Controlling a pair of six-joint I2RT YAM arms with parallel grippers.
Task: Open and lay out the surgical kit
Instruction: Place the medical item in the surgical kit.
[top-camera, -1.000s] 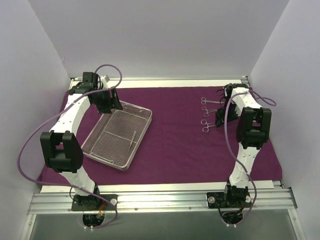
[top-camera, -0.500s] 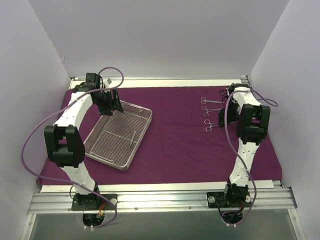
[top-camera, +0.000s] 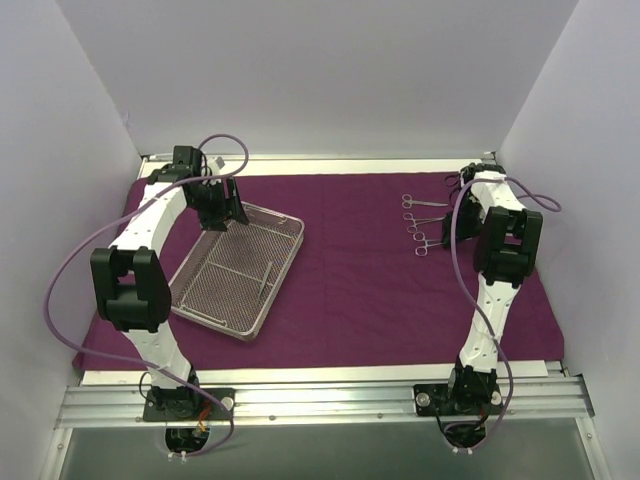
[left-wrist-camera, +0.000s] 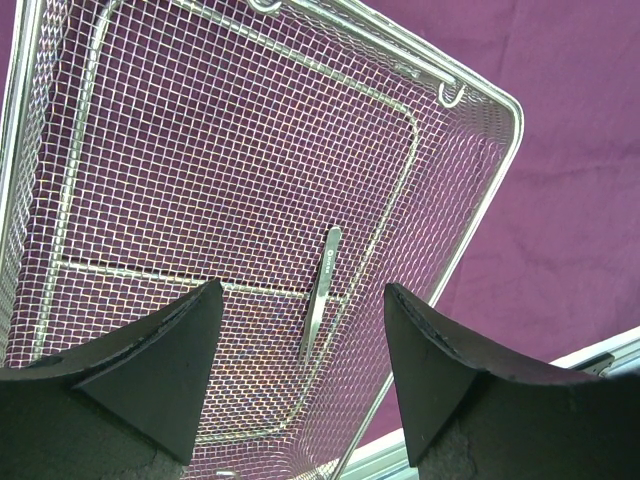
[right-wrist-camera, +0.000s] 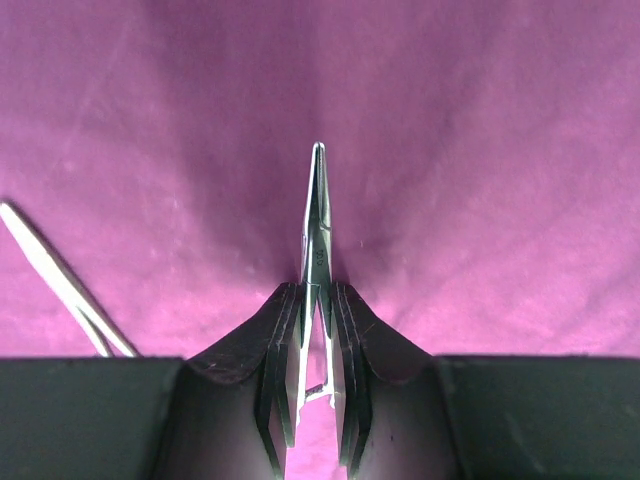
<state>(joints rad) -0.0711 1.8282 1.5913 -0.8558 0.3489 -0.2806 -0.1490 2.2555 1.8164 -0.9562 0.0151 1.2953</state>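
The dark purple cloth lies spread flat over the table. The silver wire-mesh tray sits on it at the left and holds one thin straight metal instrument. My left gripper is open and empty above the tray's far corner, jaws wide apart in the left wrist view. My right gripper is shut on a thin scissor-like instrument whose tip rests on the cloth. In the top view this gripper is at the far right, beside a row of several ring-handled instruments.
Another instrument's thin shaft lies on the cloth left of the right gripper. White walls close in the left, back and right sides. A metal rail runs along the near edge by the arm bases.
My right gripper has moved toward the far edge of the cloth. My left gripper has stayed almost still over the tray's far corner. The tray has not moved.
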